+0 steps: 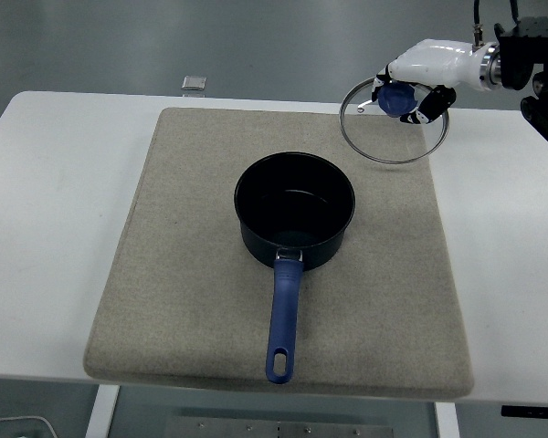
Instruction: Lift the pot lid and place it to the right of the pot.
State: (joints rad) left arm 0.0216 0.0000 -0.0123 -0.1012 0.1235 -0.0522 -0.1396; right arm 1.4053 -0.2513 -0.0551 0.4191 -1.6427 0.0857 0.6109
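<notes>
One arm in play, coming in from the right; left arm doesn't show at all.

Nearest: white table [46, 274] edge at the bottom, grey felt mat [173, 292] covering most of the middle. Likely there to cushion the lid and stop the pot sliding.

Pot [294, 212] sits about mid-mat, black, open, looks empty inside. Its blue handle [282, 324] points at the near edge, so the mat to the right of the pot is free for the drop.

Further back, upper right: right hand [418, 78] has its fingers closed round the blue knob [395, 99] of the glass lid [395, 121]. Lid hangs off the knob, tilted, face angled toward the camera, in the air over the mat's far right corner, apart from the pot. Gripping by the knob keeps the fingers off the glass and rim. It needs to come down and nearer to end up beside the pot, my read.

Far edge: small grey square object [194, 83] on the table, can't tell what it is.

Hard to see:
- fingertips behind the knob, so contact quality unknown
- lid height above the mat, no clear cue
- right forearm cut off by the frame edge
</notes>
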